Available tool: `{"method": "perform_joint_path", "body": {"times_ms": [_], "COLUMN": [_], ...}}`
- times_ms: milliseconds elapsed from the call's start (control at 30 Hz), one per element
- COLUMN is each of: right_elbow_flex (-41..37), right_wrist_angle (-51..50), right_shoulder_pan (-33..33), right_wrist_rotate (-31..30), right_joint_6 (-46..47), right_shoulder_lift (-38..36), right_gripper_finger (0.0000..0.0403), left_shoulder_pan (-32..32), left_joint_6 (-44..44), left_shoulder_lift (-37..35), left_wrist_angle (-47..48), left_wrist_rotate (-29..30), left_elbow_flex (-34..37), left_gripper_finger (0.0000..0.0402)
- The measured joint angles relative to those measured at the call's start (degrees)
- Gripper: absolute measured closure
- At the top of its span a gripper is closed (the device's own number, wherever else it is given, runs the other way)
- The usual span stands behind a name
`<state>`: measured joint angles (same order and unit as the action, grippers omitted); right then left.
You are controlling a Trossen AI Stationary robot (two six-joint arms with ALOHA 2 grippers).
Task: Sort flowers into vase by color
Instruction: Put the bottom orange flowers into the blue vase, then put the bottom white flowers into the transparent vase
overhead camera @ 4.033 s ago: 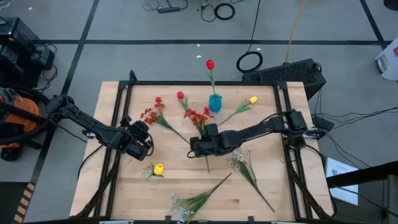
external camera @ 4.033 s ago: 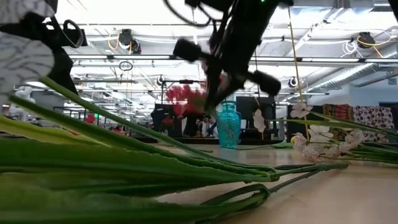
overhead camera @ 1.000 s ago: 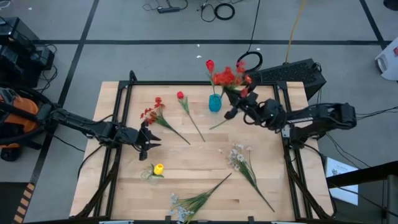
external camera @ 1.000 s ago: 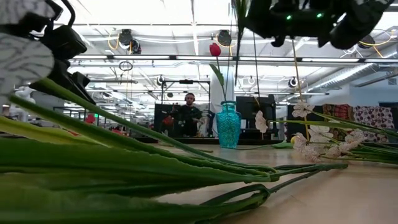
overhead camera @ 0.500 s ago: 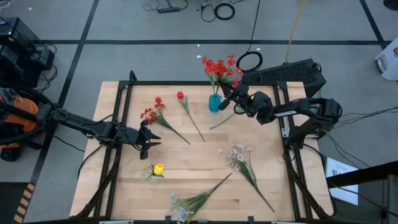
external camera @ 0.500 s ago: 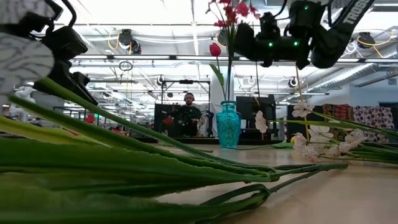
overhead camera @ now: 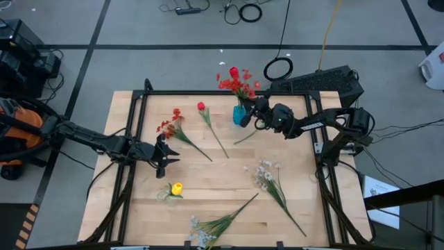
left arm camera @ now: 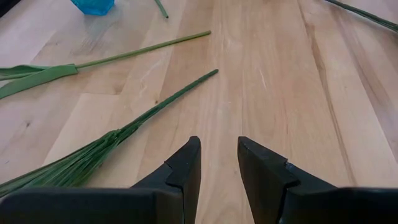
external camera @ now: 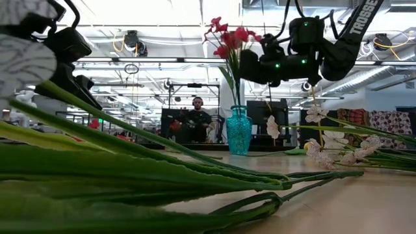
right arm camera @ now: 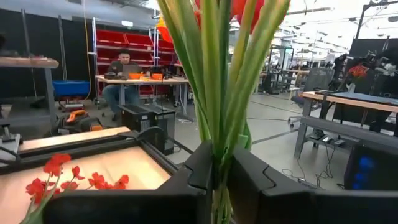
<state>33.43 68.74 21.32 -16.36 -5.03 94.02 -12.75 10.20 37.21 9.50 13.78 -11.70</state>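
a wooden table in a big workshop; a red spray is going into the teal vase.

the right gripper point(overhead camera: 258, 111) stands just beside the teal vase point(overhead camera: 240, 114) at the table's far edge, its jaws set close about the green stems of the red spray point(overhead camera: 236, 82), which stands upright with its stems reaching down into the vase next to a red bud point(overhead camera: 234, 71) already there. the step in hand looks like the drop-off; next the jaws need to part fully and back away without dragging the stems or tipping the vase. further out, more red flowers point(overhead camera: 173, 125) and pale sprays point(overhead camera: 267, 179) lie flat on the wood, and a yellow bud stands in a small clear vase. the left gripper point(overhead camera: 169, 154) waits near the table's left side, jaws apart and holding nothing.
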Motion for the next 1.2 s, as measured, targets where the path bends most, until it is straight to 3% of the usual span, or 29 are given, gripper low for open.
{"method": "perform_joint_path", "body": {"times_ms": [267,633,967,1200], "right_elbow_flex": [0.0,0.0,0.0,0.0], "right_wrist_angle": [-4.1,-9.2,-31.3,-47.3], "right_shoulder_pan": [0.0,0.0,-0.1,-1.5], "right_wrist_rotate": [-0.1,-0.5,-0.5,-0.4], "right_joint_6": [1.9,2.9,4.2,5.4], "right_shoulder_lift": [0.0,-1.7,-14.1,-24.3], "right_gripper_finger": [0.0345,0.028,0.0237,0.0234], "left_shoulder_pan": [0.0,0.0,0.0,0.0], "left_joint_6": [0.0,0.2,1.4,1.4], "left_shoulder_lift": [0.0,0.0,0.0,0.0], "left_wrist_angle": [0.0,0.0,0.0,0.0], "left_wrist_rotate": [0.0,0.0,0.0,0.0], "left_elbow_flex": [0.0,0.0,0.0,0.0], "left_gripper_finger": [0.029,0.029,0.029,0.029]}}
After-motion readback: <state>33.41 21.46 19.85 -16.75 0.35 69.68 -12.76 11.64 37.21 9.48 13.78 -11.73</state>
